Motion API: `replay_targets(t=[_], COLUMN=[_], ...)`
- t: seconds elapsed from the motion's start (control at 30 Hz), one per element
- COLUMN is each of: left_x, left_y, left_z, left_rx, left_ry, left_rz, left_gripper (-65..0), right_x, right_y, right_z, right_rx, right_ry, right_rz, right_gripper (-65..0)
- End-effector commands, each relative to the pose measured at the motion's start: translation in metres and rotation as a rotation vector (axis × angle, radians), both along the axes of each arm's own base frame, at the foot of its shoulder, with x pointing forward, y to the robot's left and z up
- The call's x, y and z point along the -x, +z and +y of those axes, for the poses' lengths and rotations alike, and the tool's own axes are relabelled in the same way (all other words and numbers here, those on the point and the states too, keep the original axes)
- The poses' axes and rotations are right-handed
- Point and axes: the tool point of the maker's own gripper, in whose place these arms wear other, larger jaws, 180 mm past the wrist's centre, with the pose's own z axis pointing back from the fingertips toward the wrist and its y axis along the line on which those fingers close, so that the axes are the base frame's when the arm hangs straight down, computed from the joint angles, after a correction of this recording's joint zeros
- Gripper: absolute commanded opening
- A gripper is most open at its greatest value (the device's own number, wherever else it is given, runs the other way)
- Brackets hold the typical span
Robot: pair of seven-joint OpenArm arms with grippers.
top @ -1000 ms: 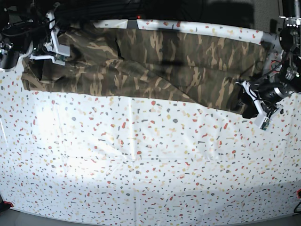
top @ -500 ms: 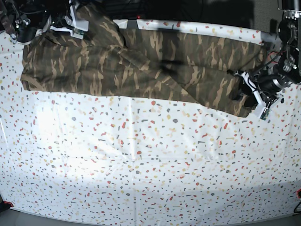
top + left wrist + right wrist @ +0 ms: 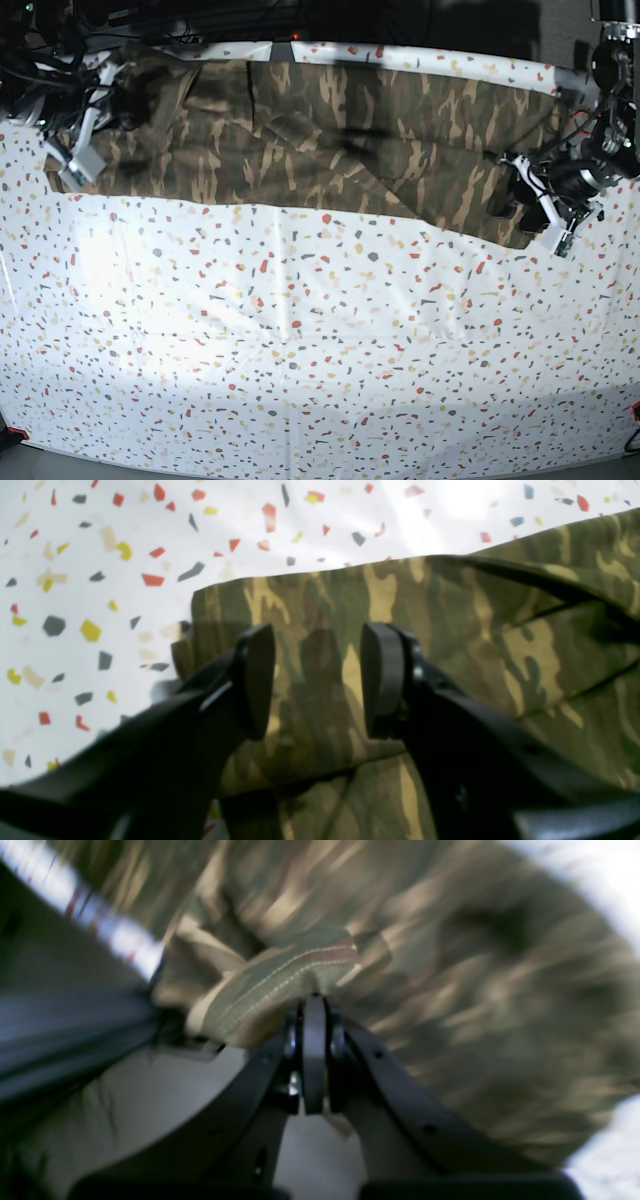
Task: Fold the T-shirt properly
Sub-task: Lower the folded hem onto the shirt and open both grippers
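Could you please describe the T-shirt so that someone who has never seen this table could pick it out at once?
Look along the far edge of the table, which is covered by a white cloth speckled with red, yellow and grey. Stretched across it from one arm to the other lies the T-shirt. It is the only thing in camouflage print, streaked olive green, brown and tan.

The surface point(image 3: 300, 350) is wearing a white cloth speckled with red, yellow and grey bits. The camo T-shirt point(image 3: 330, 150) is lying stretched across the far side, reaching nearly edge to edge, with the whole near side showing only cloth.
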Motion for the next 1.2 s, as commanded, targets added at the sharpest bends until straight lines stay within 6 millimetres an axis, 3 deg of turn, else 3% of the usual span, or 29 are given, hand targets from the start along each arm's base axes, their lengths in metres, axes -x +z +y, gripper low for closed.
replay_targets(t=[0.0, 0.23, 0.37, 0.7, 0.8, 1.0, 1.17], left_x=[-0.010, -0.014, -0.014, -0.014, -0.014, -0.014, -0.014], left_y=[0.017, 0.022, 0.022, 0.022, 0.022, 0.022, 0.022], left_z=[0.001, -0.001, -0.001, -0.001, -0.001, -0.001, -0.001], left_rx=[0.013, 0.032, 0.032, 0.031, 0.032, 0.031, 0.031], left_ry=[-0.001, 0.002, 0.002, 0.002, 0.002, 0.002, 0.002], left_rz=[-0.059, -0.093, -0.093, -0.093, -0.093, -0.093, -0.093], left_gripper=[-37.5, -37.5, -37.5, -37.5, -37.5, -37.5, -37.5], right_x=[-0.014, -0.050, -0.068, -0.077, -0.077, -0.056, -0.028], right_y=[0.016, 0.045, 0.055, 0.057, 0.047, -0.007, -0.018], right_z=[-0.002, -0.008, -0.021, -0.027, -0.025, 0.001, 0.021], right_rx=[-0.005, 0.022, 0.099, 0.140, 0.144, 0.105, 0.037], right_ry=[0.006, -0.001, -0.032, -0.048, -0.043, 0.036, 0.110], right_rz=[-0.066, -0.189, -0.262, -0.317, -0.295, -0.108, 0.045], right_gripper=[-65.0, -65.0, -65.0, -65.0, -65.0, -65.0, -65.0])
